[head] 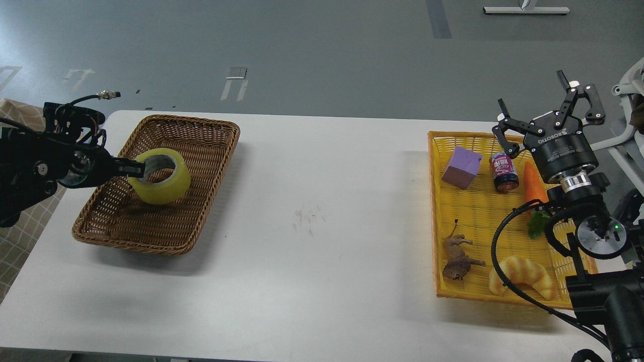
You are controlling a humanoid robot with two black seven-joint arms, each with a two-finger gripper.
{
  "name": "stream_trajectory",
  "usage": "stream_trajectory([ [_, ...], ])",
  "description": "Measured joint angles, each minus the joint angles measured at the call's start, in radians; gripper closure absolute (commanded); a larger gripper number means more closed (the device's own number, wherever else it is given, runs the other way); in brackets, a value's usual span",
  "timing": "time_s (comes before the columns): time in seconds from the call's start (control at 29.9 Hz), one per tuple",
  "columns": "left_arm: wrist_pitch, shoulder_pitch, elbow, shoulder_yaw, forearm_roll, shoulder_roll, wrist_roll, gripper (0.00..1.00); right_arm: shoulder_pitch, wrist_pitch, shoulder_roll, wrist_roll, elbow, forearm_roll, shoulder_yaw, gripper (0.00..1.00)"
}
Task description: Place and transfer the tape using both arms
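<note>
The yellow tape roll (162, 187) with its grey-white core sits low in the brown wicker basket (201, 131) at the table's left. My left gripper (135, 167) comes in from the left and is shut on the roll's near wall, one finger inside the core. My right gripper (551, 114) is open and empty, fingers spread, held above the far end of the yellow tray (433, 211) at the right.
The yellow tray holds a purple cube (461, 167), a small can (504, 172), a toy carrot (533, 183), a toy lion (457, 259) and a croissant toy (523, 275). A white table (322, 211) lies between basket and tray.
</note>
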Motion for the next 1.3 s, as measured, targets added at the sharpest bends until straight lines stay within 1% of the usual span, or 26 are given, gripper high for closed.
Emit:
stream_trajectory([
  [0.3,0.03,0.037,0.004,0.0,0.003,-0.005,0.002,1.0,0.0,0.0,0.0,0.0,0.0,0.0,0.0,0.0],
  [0.5,0.034,0.045,0.004,0.0,0.003,-0.006,0.002,1.0,0.0,0.0,0.001,0.0,0.0,0.0,-0.001,0.0],
  [0.53,0.034,0.045,0.004,-0.001,0.002,-0.006,0.002,0.71,0.0,0.0,0.001,0.0,0.0,0.0,-0.001,0.0],
  [0.57,0.034,0.045,0.004,-0.001,-0.001,-0.006,0.002,0.52,0.0,0.0,0.001,0.0,0.0,0.0,0.0,0.0],
  [0.6,0.034,0.045,0.004,-0.002,-0.006,-0.005,0.002,0.45,0.0,0.0,0.001,0.0,0.0,0.0,0.0,0.0],
  [0.64,0.034,0.045,0.004,-0.005,-0.01,-0.004,0.001,0.33,0.0,0.0,0.001,0.0,0.0,0.0,0.0,0.0],
  [1.0,0.028,0.032,0.001,-0.013,-0.033,0.005,0.001,0.29,0.0,0.0,0.0,0.0,0.0,0.0,0.0,0.0],
  [1.14,0.019,-0.01,-0.001,-0.026,-0.108,0.006,-0.002,0.26,0.001,0.0,0.0,0.0,0.0,0.0,0.0,0.0],
  [1.2,0.015,-0.041,-0.002,-0.034,-0.155,0.007,-0.015,0.23,0.002,0.0,0.0,0.0,0.0,0.0,0.001,0.0],
  [1.27,0.013,-0.074,-0.007,-0.056,-0.229,0.007,-0.05,0.2,0.004,0.0,0.0,0.0,0.001,0.0,0.001,0.0],
  [1.3,0.012,-0.086,-0.009,-0.074,-0.27,0.006,-0.068,0.15,0.005,0.0,0.0,0.0,0.001,0.0,0.001,0.0],
])
